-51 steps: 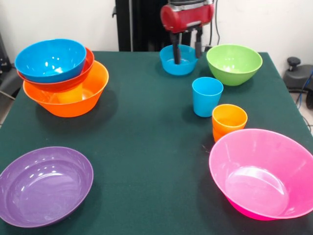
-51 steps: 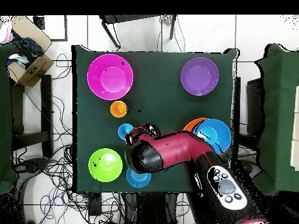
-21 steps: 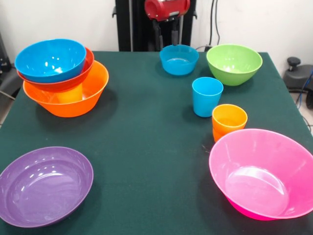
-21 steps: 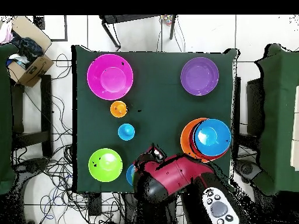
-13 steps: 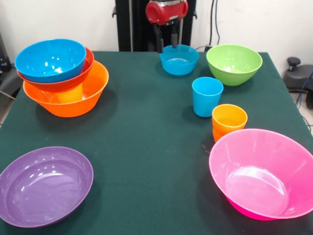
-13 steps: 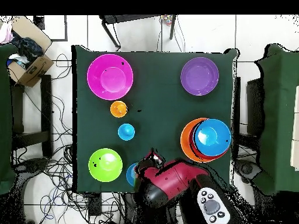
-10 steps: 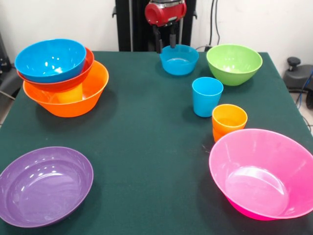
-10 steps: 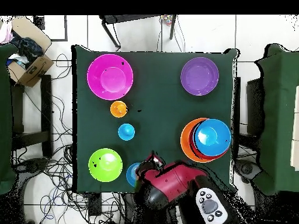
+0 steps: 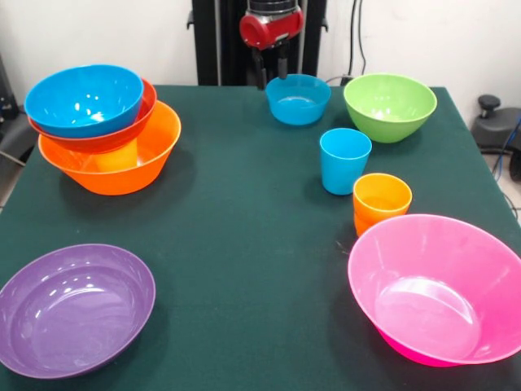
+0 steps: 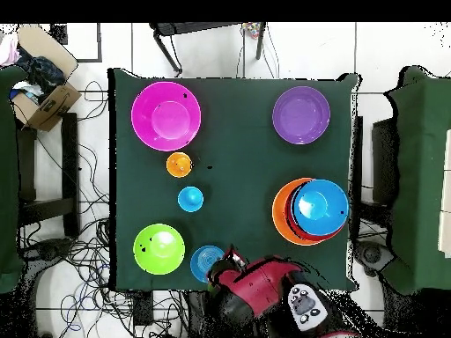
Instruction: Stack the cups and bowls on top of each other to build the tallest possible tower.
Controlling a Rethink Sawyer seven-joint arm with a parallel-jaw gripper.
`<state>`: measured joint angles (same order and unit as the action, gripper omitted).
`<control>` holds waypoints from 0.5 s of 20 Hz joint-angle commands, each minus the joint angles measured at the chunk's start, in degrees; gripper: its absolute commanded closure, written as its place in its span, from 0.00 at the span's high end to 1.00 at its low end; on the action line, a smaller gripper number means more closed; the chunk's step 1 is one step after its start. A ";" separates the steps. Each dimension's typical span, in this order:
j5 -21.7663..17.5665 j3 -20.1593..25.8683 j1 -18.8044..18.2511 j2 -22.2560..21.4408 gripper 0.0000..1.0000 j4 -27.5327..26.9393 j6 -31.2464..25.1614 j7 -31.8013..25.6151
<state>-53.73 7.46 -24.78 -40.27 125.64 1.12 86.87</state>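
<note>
The jaws stand open and empty beside the small blue bowl. A yellow cup shows only dimly through the tower. No writing is readable.

Dark green tabletop, cloth-like, square seen from above. Pale wall behind it. Light tiled floor with grid seams; tangled cables along one side and near the table's edge. Open cardboard box with clutter in a corner. Green-covered furniture at the opposite side.
</note>
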 commanded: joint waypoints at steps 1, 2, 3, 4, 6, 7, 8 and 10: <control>-2.06 -4.92 4.28 8.54 1.00 -8.36 6.59 7.36; -1.78 -5.18 4.52 9.06 1.00 -8.84 7.05 7.18; -1.63 -5.07 4.55 9.41 1.00 -9.23 7.22 6.79; -1.54 -5.03 4.33 9.36 1.00 -9.30 7.57 6.57; -1.36 -4.88 3.90 9.25 1.00 -9.57 8.13 6.21; -1.34 -4.79 3.45 9.26 1.00 -9.70 8.40 6.11; -1.38 -4.08 2.62 9.04 1.00 -9.75 8.23 6.02; -1.72 -2.49 0.93 8.54 1.00 -9.83 7.56 5.58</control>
<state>-53.68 2.49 -22.54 -33.99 123.31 6.75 86.87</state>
